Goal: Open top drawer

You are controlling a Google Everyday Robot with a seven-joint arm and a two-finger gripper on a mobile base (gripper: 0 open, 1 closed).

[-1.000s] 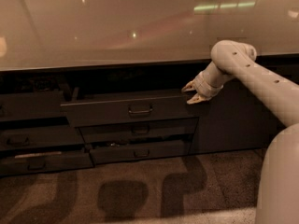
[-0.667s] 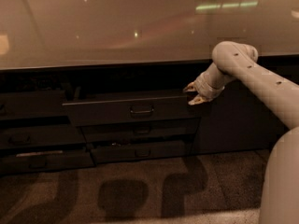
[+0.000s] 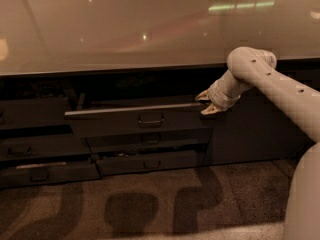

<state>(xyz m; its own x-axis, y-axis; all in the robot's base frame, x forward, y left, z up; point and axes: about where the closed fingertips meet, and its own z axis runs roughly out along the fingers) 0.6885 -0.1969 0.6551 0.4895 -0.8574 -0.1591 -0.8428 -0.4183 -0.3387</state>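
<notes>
The inside of the top drawer [image 3: 125, 124] is lost in shadow, and the arm [image 3: 280, 84] is cut off at the right edge; the end effector [image 3: 206, 104] sits at the right end of the drawer's front, its two tips spread apart, contact unclear; the drawer stands partway out beneath the glossy surface [image 3: 150, 29], its long axis running left to right, its handle [image 3: 151, 119] facing the camera.

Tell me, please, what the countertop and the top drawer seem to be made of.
The countertop looks like polished stone or laminate, glossy; it mirrors lights. The top drawer has a dark grey matte front, likely painted metal or laminate, with a pale edge strip catching light; I cannot be sure which. The gripper sits at the drawer's right end.
</notes>
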